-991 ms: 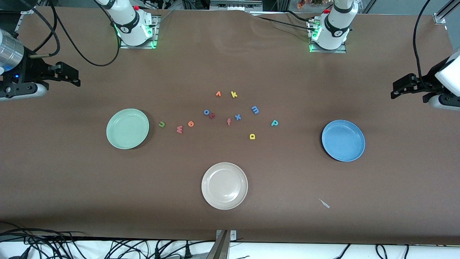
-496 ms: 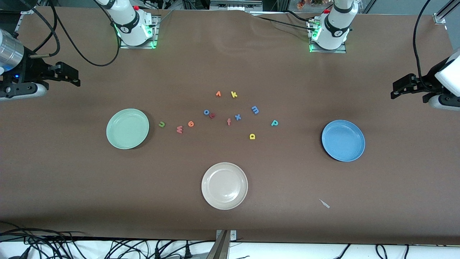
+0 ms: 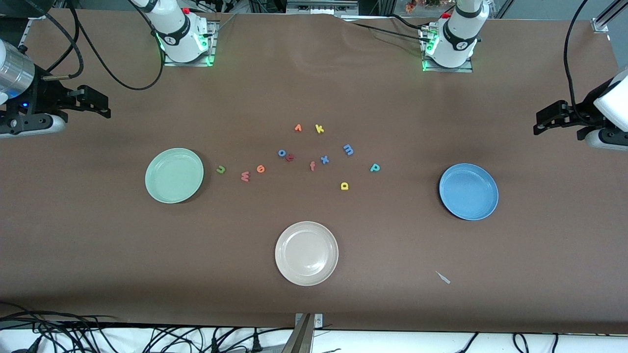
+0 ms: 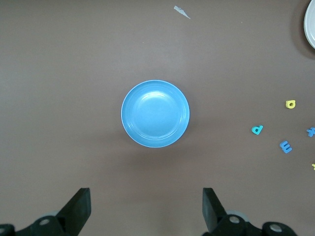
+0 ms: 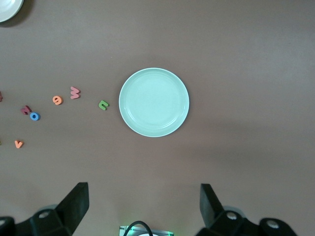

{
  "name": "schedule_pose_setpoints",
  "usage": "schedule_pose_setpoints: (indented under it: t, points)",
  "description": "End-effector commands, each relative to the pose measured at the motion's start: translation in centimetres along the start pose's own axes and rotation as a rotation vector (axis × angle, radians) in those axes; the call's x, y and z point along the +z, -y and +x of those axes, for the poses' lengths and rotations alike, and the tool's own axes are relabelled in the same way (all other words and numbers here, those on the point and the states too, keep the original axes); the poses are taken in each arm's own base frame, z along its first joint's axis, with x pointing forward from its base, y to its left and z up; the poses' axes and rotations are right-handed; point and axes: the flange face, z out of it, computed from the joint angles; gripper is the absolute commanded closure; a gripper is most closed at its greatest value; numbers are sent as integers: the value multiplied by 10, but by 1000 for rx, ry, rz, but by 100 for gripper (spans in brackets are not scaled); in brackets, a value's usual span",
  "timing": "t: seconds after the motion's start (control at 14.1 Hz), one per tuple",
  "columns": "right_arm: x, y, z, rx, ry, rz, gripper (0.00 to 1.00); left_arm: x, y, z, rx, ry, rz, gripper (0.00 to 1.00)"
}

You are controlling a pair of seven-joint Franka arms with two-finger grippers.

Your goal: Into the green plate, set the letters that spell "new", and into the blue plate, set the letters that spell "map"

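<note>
Nothing moved since a second ago. Left gripper (image 4: 146, 209) waits over blue plate (image 3: 468, 191), right gripper (image 5: 143, 206) over green plate (image 3: 174, 175), fingers spread; letters (image 3: 314, 156) on desk (image 3: 98, 245) between the plates.

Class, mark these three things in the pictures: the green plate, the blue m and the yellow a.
green plate (image 3: 169, 193), front view, on a bare part of its floor.
blue m (image 3: 348, 149), front view, on the letter's middle.
yellow a (image 3: 344, 186), front view, on the letter's body.
</note>
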Motion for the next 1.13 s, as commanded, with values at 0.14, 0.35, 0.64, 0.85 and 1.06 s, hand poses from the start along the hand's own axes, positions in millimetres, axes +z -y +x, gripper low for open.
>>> schedule_pose_setpoints:
  t: [0.14, 0.35, 0.64, 0.85, 1.06]
  points:
    - [0, 1, -22, 6, -31, -8, 0, -3, 3, -1, 20, -11, 9, 0]
    - [-2, 1, -21, 6, -36, -9, 0, -5, 3, -2, 22, -14, 10, 0]
    - [1, 1, -22, 6, -28, -10, 0, -6, 3, -3, 22, -17, 10, 0]
    - [2, 2, -22, 5, -26, -10, 0, -6, 3, -3, 22, -17, 9, 0]
    - [3, 2, -22, 5, -23, -10, 0, -5, 3, -2, 23, -17, 8, 0]
